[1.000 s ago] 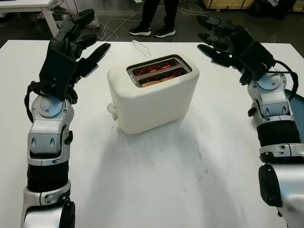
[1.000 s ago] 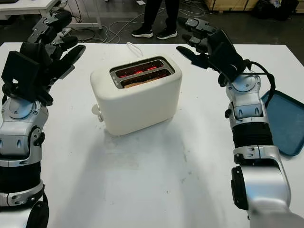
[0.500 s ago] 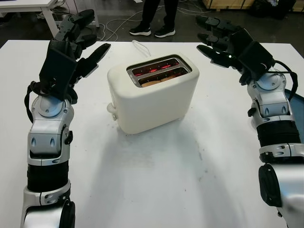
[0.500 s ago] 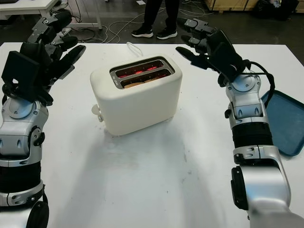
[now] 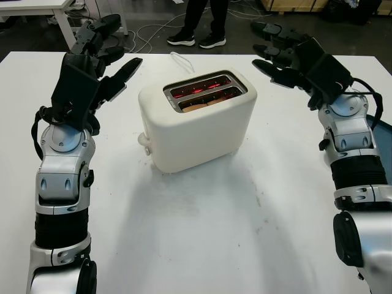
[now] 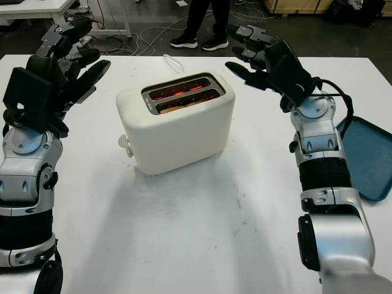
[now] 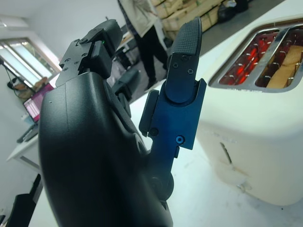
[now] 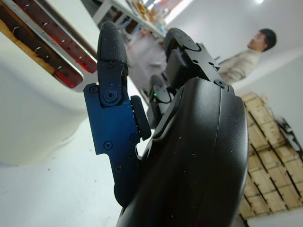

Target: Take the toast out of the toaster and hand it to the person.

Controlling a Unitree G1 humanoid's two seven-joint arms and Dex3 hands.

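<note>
Both arms are raised on either side of the toaster [image 5: 197, 119], the left hand [image 5: 98, 64] and the right hand [image 5: 294, 58] released and holding nothing, each well apart from it, which reads as a ready stance before reaching in. Between the hands the toast [image 5: 202, 104] sits low in the nearer slot. The person [image 5: 199, 21] waits beyond both hands, past the table [image 5: 202, 233].

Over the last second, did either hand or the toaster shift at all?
The right hand stayed almost still, and holds nothing. The left hand stayed raised left of the toaster, also open. The toaster and the toast in its nearer slot did not move.
</note>
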